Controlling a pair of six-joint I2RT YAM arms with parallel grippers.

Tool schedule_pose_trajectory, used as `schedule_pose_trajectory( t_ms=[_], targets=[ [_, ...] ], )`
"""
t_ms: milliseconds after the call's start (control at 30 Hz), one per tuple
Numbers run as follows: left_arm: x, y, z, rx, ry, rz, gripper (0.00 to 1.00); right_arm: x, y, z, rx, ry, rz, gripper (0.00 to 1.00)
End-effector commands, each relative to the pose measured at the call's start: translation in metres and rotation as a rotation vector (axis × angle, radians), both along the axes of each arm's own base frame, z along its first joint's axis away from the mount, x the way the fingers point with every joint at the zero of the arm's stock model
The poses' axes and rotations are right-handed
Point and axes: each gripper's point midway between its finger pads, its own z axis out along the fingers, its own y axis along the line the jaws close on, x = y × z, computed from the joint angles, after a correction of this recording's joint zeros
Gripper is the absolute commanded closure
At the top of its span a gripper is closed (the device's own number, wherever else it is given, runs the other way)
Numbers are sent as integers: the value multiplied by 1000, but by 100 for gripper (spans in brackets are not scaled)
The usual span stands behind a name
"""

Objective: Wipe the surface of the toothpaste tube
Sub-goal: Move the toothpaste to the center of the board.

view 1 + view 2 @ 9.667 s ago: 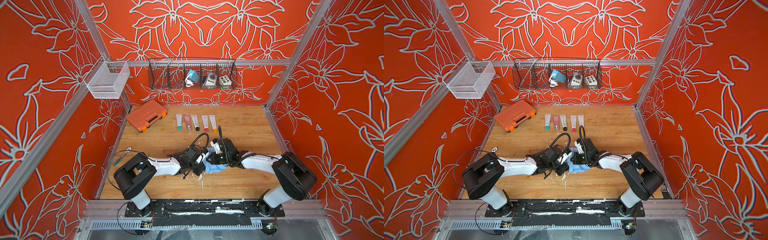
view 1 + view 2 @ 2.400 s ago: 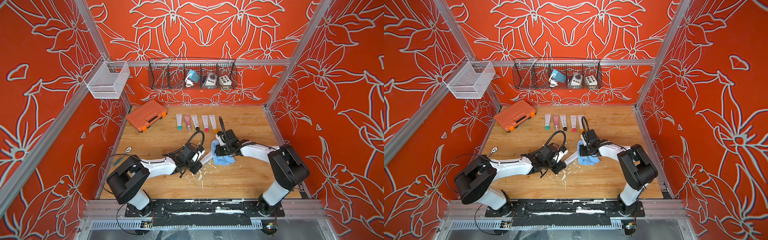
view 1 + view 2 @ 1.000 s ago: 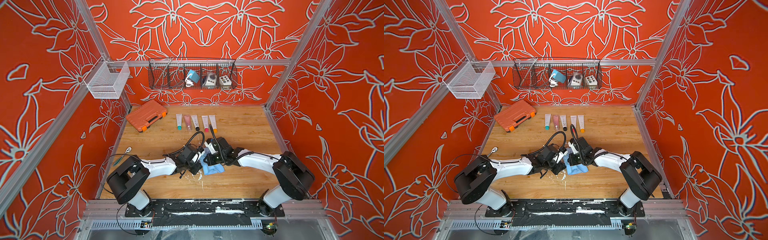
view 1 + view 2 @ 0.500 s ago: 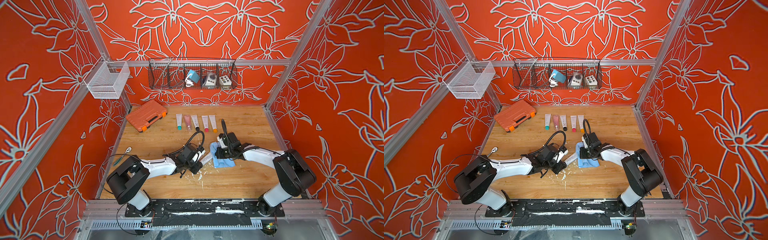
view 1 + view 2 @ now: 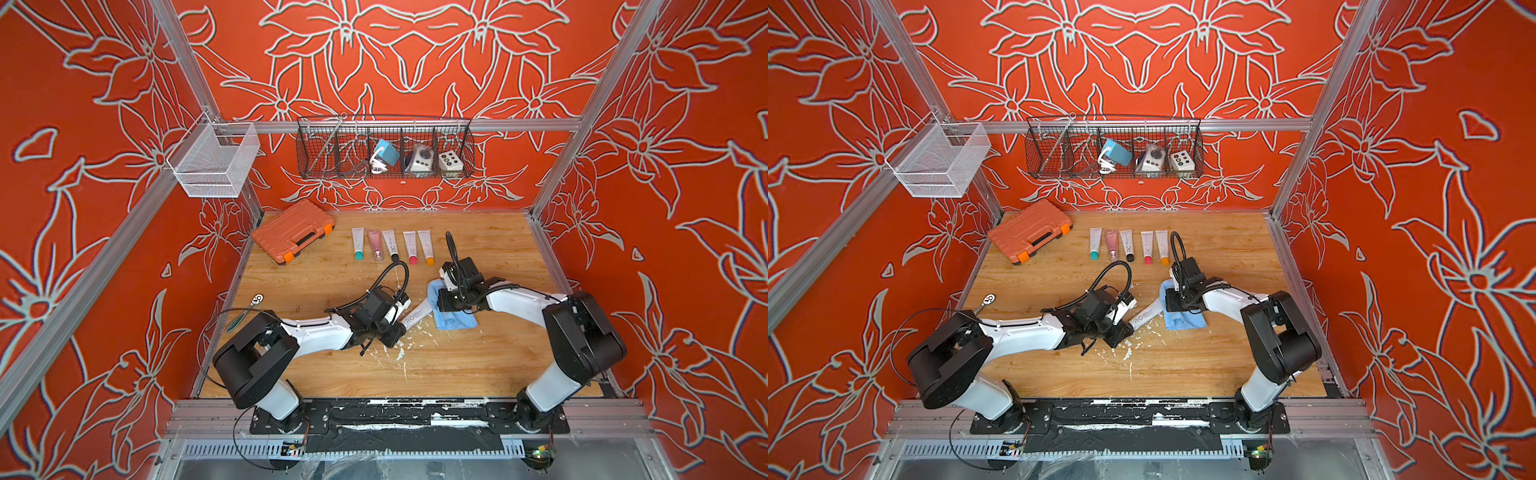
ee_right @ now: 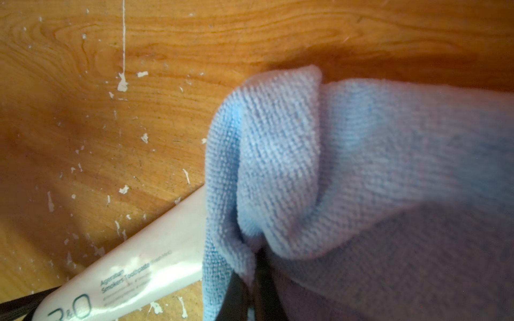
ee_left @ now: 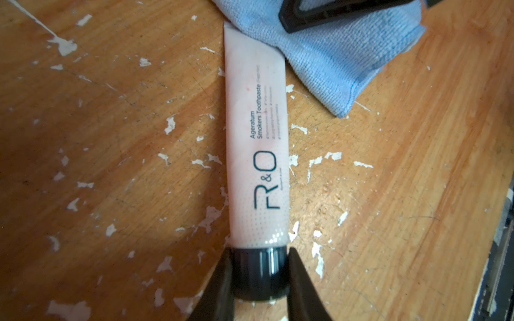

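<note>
Wooden table (image 5: 478, 365), flecked white: tube (image 7: 256, 139) and cloth (image 6: 347, 166) at centre.
My left gripper (image 7: 259, 255) clamps the tube by its cap (image 7: 258, 280); the tube lies flat mid-table. My right gripper (image 6: 250, 280) is closed on the blue cloth, which drapes over the tube's crimped end.

The toothpaste tube (image 7: 256, 155) reads "R&O" and "Ageratum Smokers Toothpaste"; the smaller print beside it is probably too blurred to read.

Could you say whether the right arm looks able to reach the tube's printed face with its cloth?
Probably yes: the cloth overlaps the tail of the toothpaste tube, its face lies bare, and the left gripper clamps only the cap.
</note>
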Motion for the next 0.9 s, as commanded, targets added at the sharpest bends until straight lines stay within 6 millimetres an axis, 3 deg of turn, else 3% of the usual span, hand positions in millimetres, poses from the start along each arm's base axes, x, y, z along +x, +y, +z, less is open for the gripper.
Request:
schedule_pose_trajectory(
  t_ms=[0, 633, 767, 867],
  targets=[
    [1, -6, 11, -41, -28, -24, 87, -10, 15, 0, 29, 34, 70, 100],
    [2, -7, 9, -36, -27, -21, 87, -67, 92, 5, 148, 107, 232, 100],
    [3, -9, 10, -48, -22, -16, 87, -71, 100, 24, 203, 96, 230, 100],
    [9, -10, 8, -53, -17, 23, 89, -68, 96, 48, 216, 43, 211, 100]
  ],
)
